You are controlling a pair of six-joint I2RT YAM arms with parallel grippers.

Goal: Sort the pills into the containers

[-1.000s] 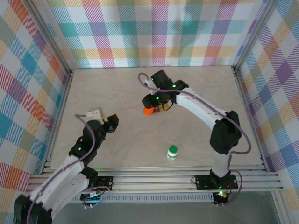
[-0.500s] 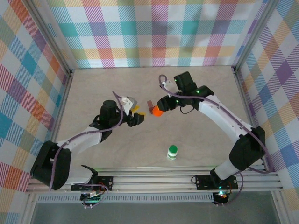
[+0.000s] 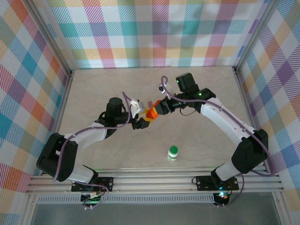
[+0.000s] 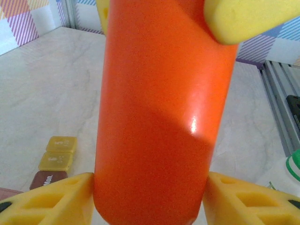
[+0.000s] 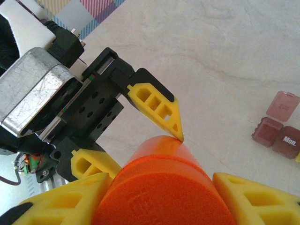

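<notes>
Checked cloth walls (image 3: 154, 33) in pastel colours close in three sides of a pale, marble-patterned table (image 3: 93, 84), with metal rails (image 3: 187, 180) along its near edge. The right arm (image 3: 229, 122) curves in from the near right and the left arm (image 3: 89, 136) reaches in from the near left; they meet over the middle of the table. There the right gripper (image 3: 156, 109) is clamped on the cap end of an orange bottle (image 3: 151, 114), held clear of the surface. The left gripper (image 3: 144, 121) has its yellow fingers (image 4: 47, 199) close against both sides of the bottle's body. A small white bottle with a green cap (image 3: 173, 153) stands upright nearer the rails, well apart. A pill box (image 4: 56, 159) with yellow and brown compartments lies flat on the table.

A second ago the left arm was folded back at the near left, far from the bottle; half a second ago a gap remained between the two grippers. The green-capped bottle has stayed put
</notes>
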